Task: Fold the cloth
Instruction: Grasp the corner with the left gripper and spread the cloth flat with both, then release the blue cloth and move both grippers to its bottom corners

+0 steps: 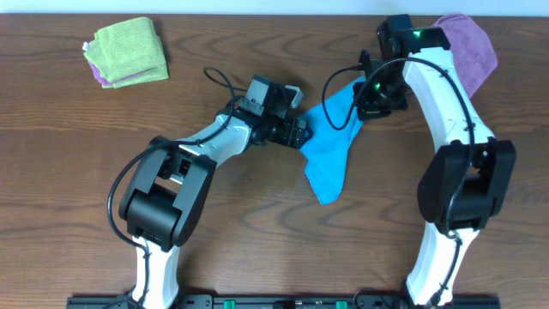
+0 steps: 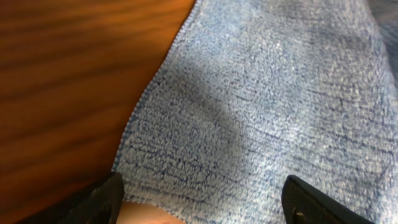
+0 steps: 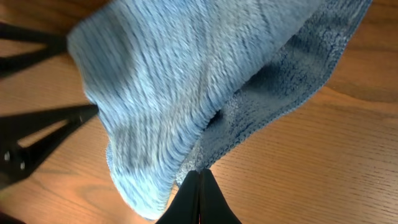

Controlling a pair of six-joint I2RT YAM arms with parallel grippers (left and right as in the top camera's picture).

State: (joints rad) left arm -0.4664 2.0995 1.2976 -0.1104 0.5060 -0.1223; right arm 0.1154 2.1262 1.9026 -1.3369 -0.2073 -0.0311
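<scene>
The right gripper (image 3: 199,180) has its two dark fingers pressed together, pinching the hem of the sky-blue cloth (image 3: 168,93), which bunches up lifted in front of its camera. The left gripper (image 2: 204,190) is spread wide, one finger at each lower corner of its view. The cloth's woven edge lies between them, and it has hold of nothing. From overhead, the cloth sits at mid-table between the two arms, drawn up toward the right gripper and tapering to a point nearer the robot's base. Beneath it is a dark wood-grain table (image 1: 69,163). A lime-green folded cloth (image 1: 129,51) lies at the far left, and a purple cloth (image 1: 472,43) at the far right, partly behind the right arm.
</scene>
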